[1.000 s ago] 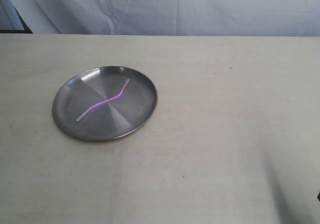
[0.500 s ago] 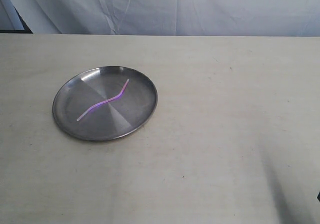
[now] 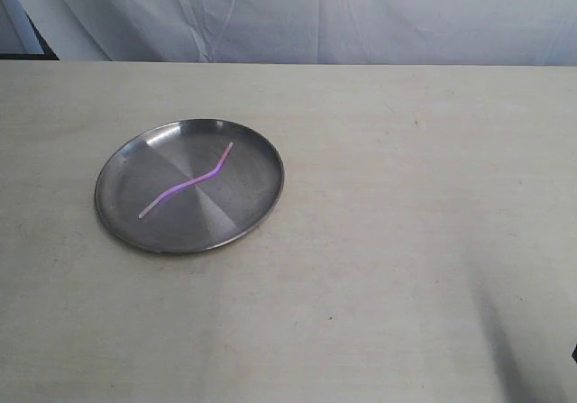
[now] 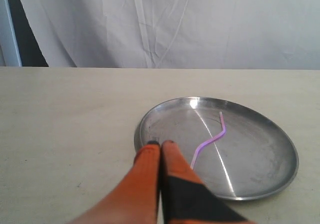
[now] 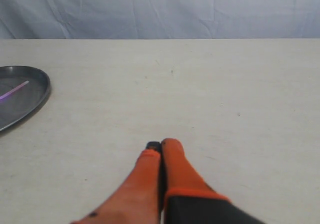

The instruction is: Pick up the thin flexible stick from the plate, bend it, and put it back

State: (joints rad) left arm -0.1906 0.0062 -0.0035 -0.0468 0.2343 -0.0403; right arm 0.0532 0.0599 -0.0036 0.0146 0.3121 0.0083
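Note:
The round steel plate (image 3: 126,218) lies on the left half of the table. Inside it rests the thin pink-purple stick (image 3: 187,183), kinked into a shallow S. The left wrist view shows the plate (image 4: 260,176) and the stick (image 4: 212,140) just beyond my left gripper (image 4: 160,144), whose orange fingers are pressed together with nothing between them. My right gripper (image 5: 160,144) is shut and empty over bare table, far from the plate (image 5: 37,96), with one end of the stick (image 5: 14,91) showing at that view's edge. Neither gripper appears in the exterior view.
A pale wooden table (image 3: 406,241) spreads around the plate, backed by a white cloth curtain (image 3: 315,15). A dark shadow falls on the table's near right corner (image 3: 518,358).

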